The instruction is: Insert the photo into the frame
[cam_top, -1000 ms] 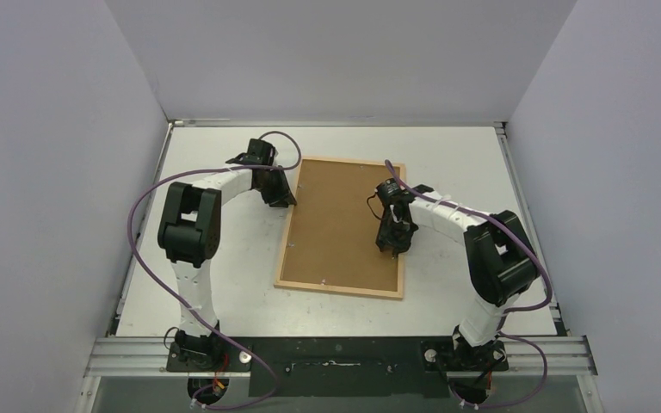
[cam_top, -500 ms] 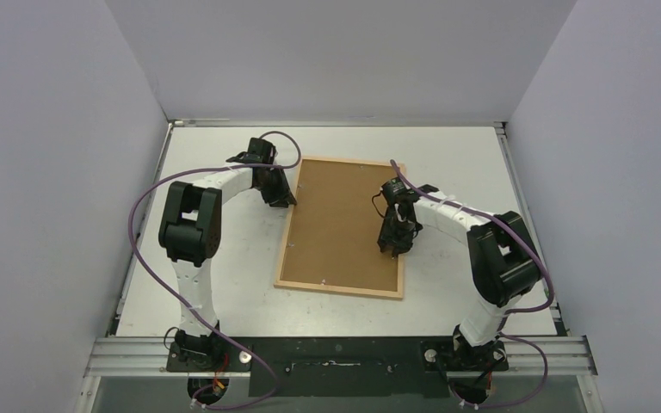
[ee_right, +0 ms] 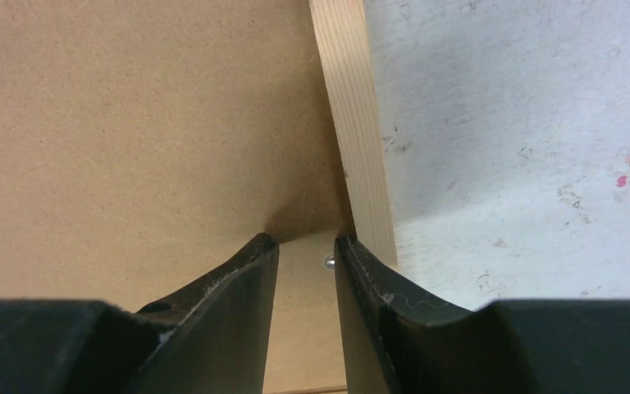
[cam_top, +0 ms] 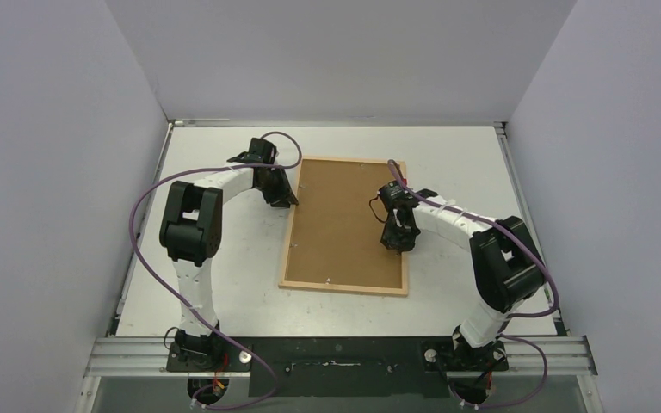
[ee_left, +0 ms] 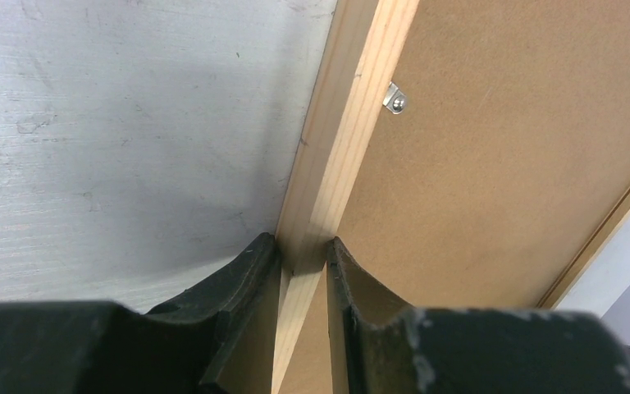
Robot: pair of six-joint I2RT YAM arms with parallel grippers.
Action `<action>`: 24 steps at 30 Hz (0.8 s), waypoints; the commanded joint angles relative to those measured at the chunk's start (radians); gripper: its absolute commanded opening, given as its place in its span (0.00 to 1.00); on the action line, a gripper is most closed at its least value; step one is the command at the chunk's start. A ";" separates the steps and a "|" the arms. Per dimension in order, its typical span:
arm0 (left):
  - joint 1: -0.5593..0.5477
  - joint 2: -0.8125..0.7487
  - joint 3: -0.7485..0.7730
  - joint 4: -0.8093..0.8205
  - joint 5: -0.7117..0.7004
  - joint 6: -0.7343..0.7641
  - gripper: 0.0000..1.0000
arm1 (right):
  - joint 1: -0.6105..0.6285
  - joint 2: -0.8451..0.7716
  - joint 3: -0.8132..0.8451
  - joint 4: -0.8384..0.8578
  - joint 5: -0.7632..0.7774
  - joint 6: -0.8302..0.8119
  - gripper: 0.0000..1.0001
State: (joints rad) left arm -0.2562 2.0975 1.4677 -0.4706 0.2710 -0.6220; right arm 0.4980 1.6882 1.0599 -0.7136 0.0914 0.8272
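A: Where is the frame [cam_top: 344, 287] found?
B: It is laid flat on the worktop [cam_top: 241, 249] between the two arms, with its brown backing board [cam_top: 340, 219] turned upward.
A: How is the left tool [ee_left: 303, 250] seen?
B: It is clamped on the frame's left rail, one finger on each side of the wood.
A: And the right tool [ee_right: 306, 246]?
B: Its fingers are held slightly apart over the backing board, just beside the right rail. A small metal tab [ee_right: 329, 262] is seen between the tips; contact cannot be told.

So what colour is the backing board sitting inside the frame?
Plain matte brown backing board, unpatterned; it shows best in the right wrist view.
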 commanded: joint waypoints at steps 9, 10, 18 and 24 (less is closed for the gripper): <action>0.009 0.095 -0.022 -0.053 -0.124 0.002 0.13 | 0.001 -0.013 -0.012 -0.003 0.069 0.009 0.34; 0.010 0.096 -0.019 -0.053 -0.121 0.001 0.13 | 0.001 -0.013 -0.018 -0.005 0.057 0.009 0.34; 0.011 0.112 -0.010 -0.041 -0.089 -0.020 0.12 | 0.009 0.017 -0.065 0.001 0.005 -0.017 0.34; 0.015 0.115 -0.004 -0.040 -0.083 -0.024 0.12 | 0.000 0.079 0.005 -0.144 -0.017 -0.141 0.36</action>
State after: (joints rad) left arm -0.2466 2.1139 1.4837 -0.4824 0.3111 -0.6285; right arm 0.5003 1.6943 1.0569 -0.6960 0.0902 0.7803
